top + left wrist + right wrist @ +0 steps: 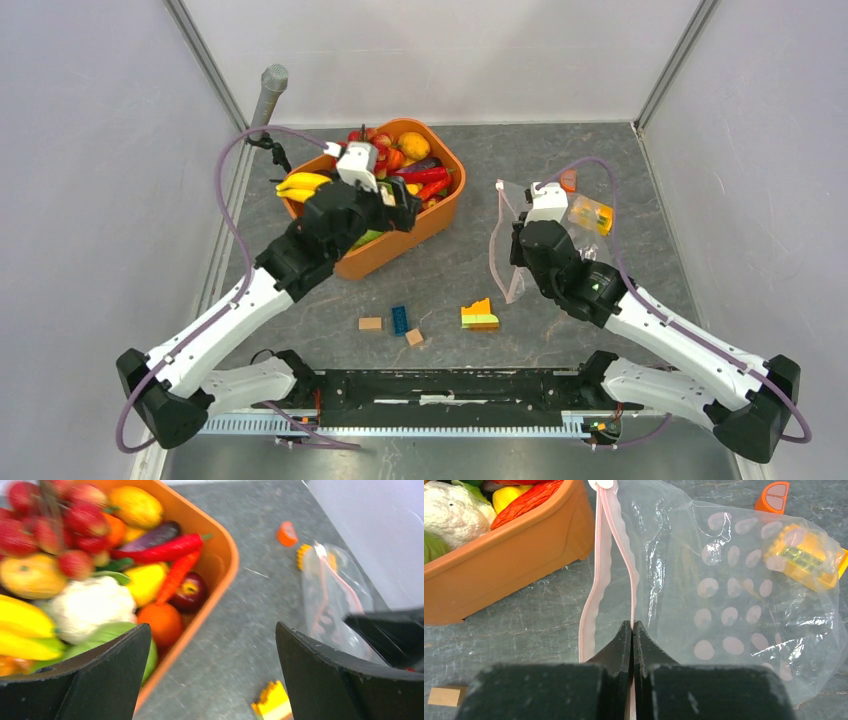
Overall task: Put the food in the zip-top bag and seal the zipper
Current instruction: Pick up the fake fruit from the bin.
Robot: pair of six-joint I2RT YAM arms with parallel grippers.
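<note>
The zip-top bag (734,580) is held up over the grey table (260,580) to the right of the orange tub (220,575). It spreads out ahead of the right gripper (631,625) and to its right. The zipper (599,555) runs lengthwise straight away from that claw's tips (its mouth edge faces the tub), with the two pink lips parted. The right gripper is clenched on the lip nearer the bag's body. The left gripper (212,630) hangs over the tub's near corner, fingers spread wide with nothing between them. The cauliflower (90,607), green cabbage (110,635) and orange (160,622) sit in the tub just beyond its left finger.
</note>
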